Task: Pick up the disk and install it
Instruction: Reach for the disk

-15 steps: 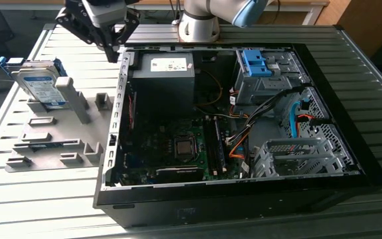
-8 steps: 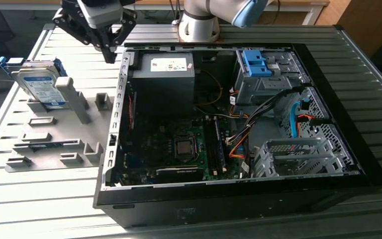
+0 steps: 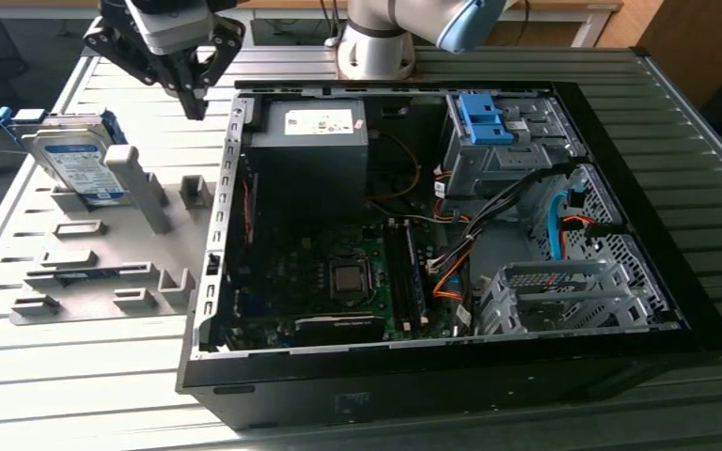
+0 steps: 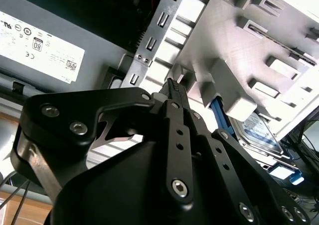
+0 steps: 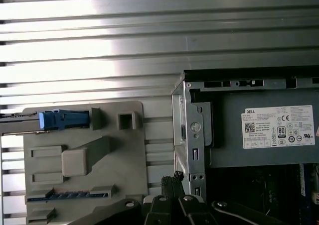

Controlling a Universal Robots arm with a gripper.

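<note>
The gripper (image 3: 195,110) hangs above the table between the grey holder tray (image 3: 110,249) and the open computer case (image 3: 462,399). Its fingers are pressed together, gripping nothing. The disk (image 3: 70,158) stands leaning in the tray at the exterior view's left, apart from the gripper.

a grey holder post (image 3: 136,184) hides part of the disk (image 3: 72,160), and the exterior view's top edge crops the arm (image 3: 382,42).
</note>
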